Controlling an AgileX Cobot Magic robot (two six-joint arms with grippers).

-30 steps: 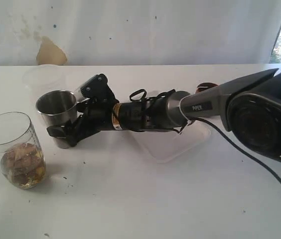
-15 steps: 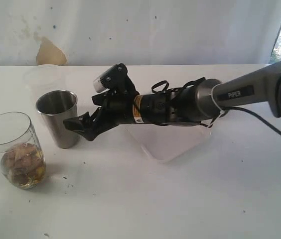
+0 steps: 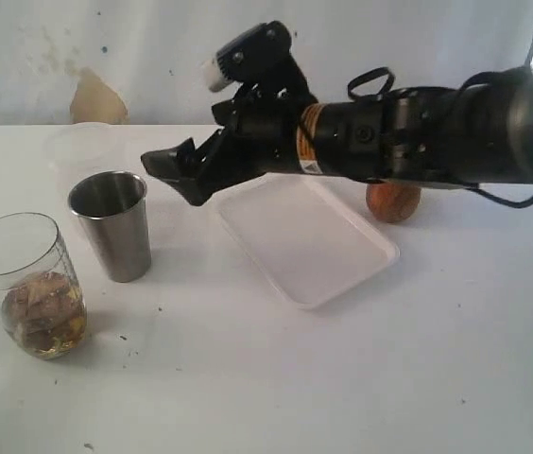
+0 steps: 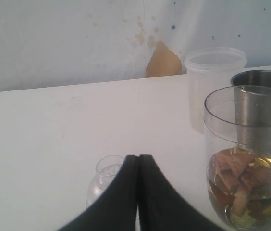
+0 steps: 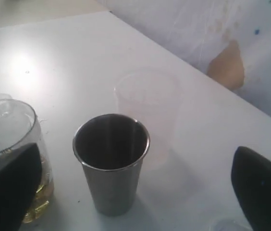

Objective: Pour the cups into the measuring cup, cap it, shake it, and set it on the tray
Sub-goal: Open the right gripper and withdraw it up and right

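Observation:
The steel tumbler (image 3: 111, 227) stands upright and free on the table, and its inside looks dark and empty in the right wrist view (image 5: 110, 163). To its left stands the clear measuring cup (image 3: 25, 284), uncapped, with brown pieces in yellowish liquid at its bottom (image 4: 246, 159). The wooden cup (image 3: 394, 201) shows partly behind the right arm. The white tray (image 3: 304, 236) lies flat mid-table. My right gripper (image 3: 180, 175) hovers open above and right of the tumbler, its fingers (image 5: 10, 187) wide apart and holding nothing. My left gripper (image 4: 138, 156) is shut and empty, raised well above the table.
A frosted white tub (image 3: 82, 147) stands behind the tumbler. A small clear round piece (image 4: 107, 173) lies on the table beyond my raised left fingertips. A white wall backs the table. The right arm stretches across above the tray.
My right gripper, which stood around the tumbler, has pulled back from it and risen up to the right. The tumbler stays upright where it was.

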